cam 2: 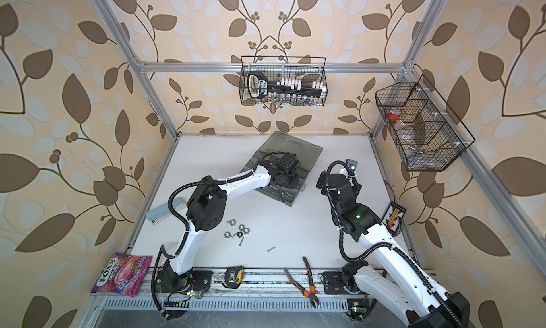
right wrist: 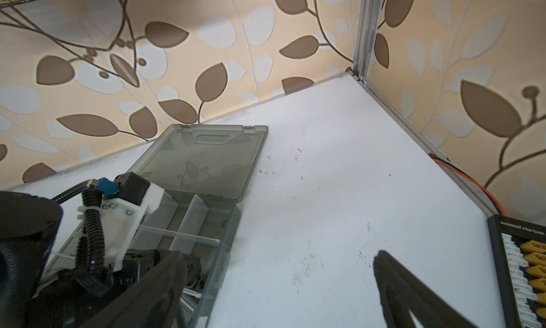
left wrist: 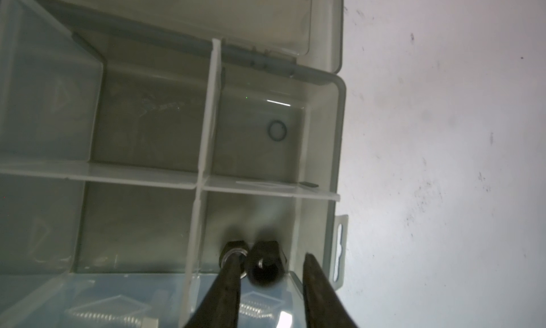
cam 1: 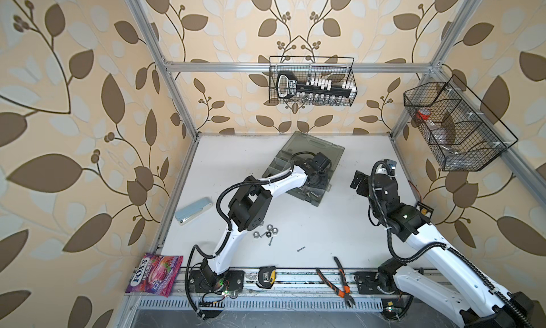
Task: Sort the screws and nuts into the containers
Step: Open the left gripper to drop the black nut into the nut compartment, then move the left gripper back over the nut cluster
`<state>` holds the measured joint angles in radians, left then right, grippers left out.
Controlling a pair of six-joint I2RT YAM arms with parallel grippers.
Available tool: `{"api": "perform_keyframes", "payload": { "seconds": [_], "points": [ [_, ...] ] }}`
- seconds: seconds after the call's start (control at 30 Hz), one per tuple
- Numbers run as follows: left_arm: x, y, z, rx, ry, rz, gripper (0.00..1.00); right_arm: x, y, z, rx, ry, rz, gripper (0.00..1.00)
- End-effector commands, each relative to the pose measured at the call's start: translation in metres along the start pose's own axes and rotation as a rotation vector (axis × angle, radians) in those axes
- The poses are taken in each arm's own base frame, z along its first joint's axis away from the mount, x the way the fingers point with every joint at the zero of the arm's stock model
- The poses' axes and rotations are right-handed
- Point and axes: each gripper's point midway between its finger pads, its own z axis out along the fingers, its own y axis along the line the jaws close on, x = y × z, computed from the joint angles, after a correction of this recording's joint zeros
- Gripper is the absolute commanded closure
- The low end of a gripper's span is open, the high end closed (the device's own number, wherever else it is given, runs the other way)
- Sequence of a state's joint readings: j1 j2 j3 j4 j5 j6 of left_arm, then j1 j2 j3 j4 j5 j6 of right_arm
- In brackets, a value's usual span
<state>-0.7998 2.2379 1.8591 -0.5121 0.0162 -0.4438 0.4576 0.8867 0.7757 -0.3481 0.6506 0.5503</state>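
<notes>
Two nuts [left wrist: 266, 266] lie in one compartment [left wrist: 257, 217] at your left pincer [left wrist: 271, 252], whose jaws stand apart; it may drag one out when you lift. Right pincer [right wrist: 277, 254]: wide apart.
</notes>
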Motion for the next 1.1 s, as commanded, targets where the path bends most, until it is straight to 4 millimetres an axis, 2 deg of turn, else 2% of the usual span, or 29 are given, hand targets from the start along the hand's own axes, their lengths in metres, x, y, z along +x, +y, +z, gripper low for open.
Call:
{"api": "perform_keyframes", "payload": {
  "seconds": [0.0,0.17,0.33,0.47,0.57,0.73,0.97,1.07],
  "points": [
    [-0.013,-0.018,-0.012,0.049,-0.026,0.009,0.55,0.004,-0.002,0.001,0.003,0.007,0.004,0.00],
    [-0.025,-0.024,-0.036,0.065,-0.071,0.020,0.51,0.005,0.003,0.002,-0.023,0.005,0.011,0.00],
    [-0.032,-0.022,-0.074,0.062,-0.132,0.021,0.50,0.006,0.004,0.003,-0.026,0.001,0.019,0.00],
    [-0.026,-0.007,-0.109,0.031,-0.188,-0.005,0.49,0.007,0.003,0.005,-0.018,0.005,0.018,0.00],
    [-0.011,0.012,-0.134,-0.014,-0.216,-0.039,0.47,0.007,0.003,0.005,-0.013,0.002,0.020,0.00],
    [0.034,0.055,-0.169,-0.103,-0.222,-0.136,0.45,0.005,0.000,0.004,-0.006,-0.011,0.027,0.00],
    [0.136,0.119,-0.187,-0.215,-0.117,-0.377,0.44,0.005,-0.001,0.005,0.002,-0.022,0.027,0.00],
    [0.173,0.140,-0.191,-0.251,-0.073,-0.461,0.39,0.008,-0.001,0.007,0.003,-0.012,0.020,0.00]
  ]
}}
